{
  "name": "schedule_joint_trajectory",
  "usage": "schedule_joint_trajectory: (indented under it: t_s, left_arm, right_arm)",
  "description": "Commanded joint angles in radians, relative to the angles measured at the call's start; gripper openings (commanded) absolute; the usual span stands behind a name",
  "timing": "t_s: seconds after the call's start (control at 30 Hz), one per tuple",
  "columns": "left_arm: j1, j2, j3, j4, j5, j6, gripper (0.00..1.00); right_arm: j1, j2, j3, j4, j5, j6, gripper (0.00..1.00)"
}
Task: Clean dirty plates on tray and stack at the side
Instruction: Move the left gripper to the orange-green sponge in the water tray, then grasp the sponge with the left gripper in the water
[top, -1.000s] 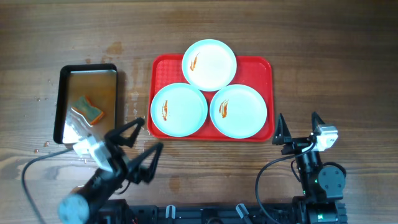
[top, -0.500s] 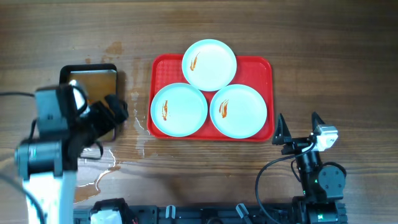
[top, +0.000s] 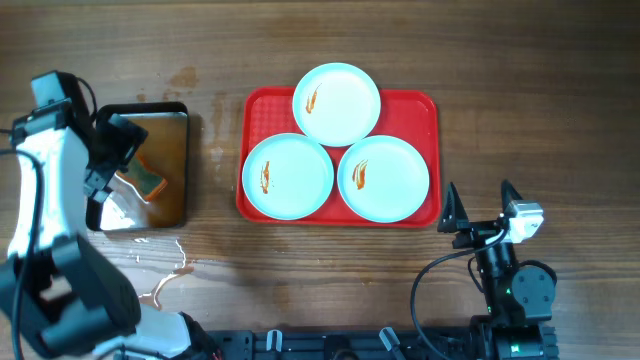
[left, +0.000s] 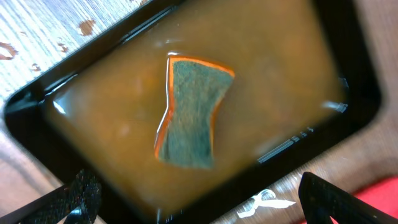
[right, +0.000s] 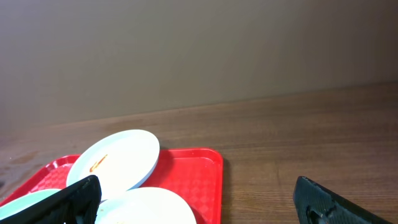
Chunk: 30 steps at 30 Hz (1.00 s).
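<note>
Three white plates sit on the red tray (top: 415, 108): one at the back (top: 337, 103), one front left (top: 288, 176), one front right (top: 384, 178). Each has a small orange-red smear. My left gripper (top: 118, 155) is open and hovers over a black-rimmed pan (top: 180, 112) of brown water. A green and orange sponge (left: 189, 112) lies in that pan, below the open fingers (left: 199, 202). My right gripper (top: 481, 205) is open and empty, just off the tray's front right corner. In the right wrist view the back plate (right: 115, 160) and the tray (right: 193, 171) show ahead.
Water drops and a wet streak (top: 165, 275) lie on the wooden table in front of the pan. Bare table lies right of the tray (top: 540, 110).
My left arm has swung from beside the tray's front left corner up and left, and its gripper now hangs over the pan. The right arm and the plates have not moved.
</note>
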Motion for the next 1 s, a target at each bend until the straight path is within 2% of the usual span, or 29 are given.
schedule_joint_trajectory:
  t_s: [0.0,0.07,0.1,0.37,0.43,0.47,0.57,0.73,0.93,0.97]
  left_arm:
    - [-0.002,0.126,0.011,0.063,-0.013,-0.012,0.90]
    - [-0.008,0.176,0.011,0.080,-0.013,-0.009,0.75]
    - [-0.010,0.201,0.011,0.089,-0.014,-0.009,0.73]
    - [-0.010,0.354,0.010,0.135,-0.047,-0.005,0.74]
    - [-0.013,0.371,0.009,0.138,-0.047,-0.002,0.69]
    - [-0.017,0.373,0.009,0.138,-0.047,-0.002,0.63]
    - [-0.027,0.373,0.009,0.147,-0.047,-0.002,0.04]
    - [-0.027,0.351,0.022,0.119,-0.047,-0.002,0.04]
    - [-0.027,0.238,0.056,0.089,-0.047,-0.002,0.04]
    - [-0.027,0.223,0.055,0.092,-0.048,-0.002,0.08]
  right_arm:
    - [-0.007,-0.006,-0.001,0.003,0.013,-0.017,1.00]
    - [-0.007,-0.006,-0.001,0.003,0.014,-0.017,1.00]
    - [-0.007,-0.006,-0.001,0.003,0.013,-0.017,1.00]
    - [-0.007,-0.006,-0.001,0.003,0.013,-0.017,1.00]
    - [-0.007,-0.006,-0.001,0.003,0.014,-0.017,1.00]
    - [-0.007,-0.006,-0.001,0.003,0.013,-0.017,1.00]
    - [-0.007,-0.006,-0.001,0.003,0.013,-0.017,1.00]
    - [-0.007,-0.006,-0.001,0.003,0.013,-0.017,1.00]
    - [-0.007,-0.006,-0.001,0.003,0.013,-0.017,1.00]
    - [-0.007,-0.006,-0.001,0.003,0.014,-0.017,1.00]
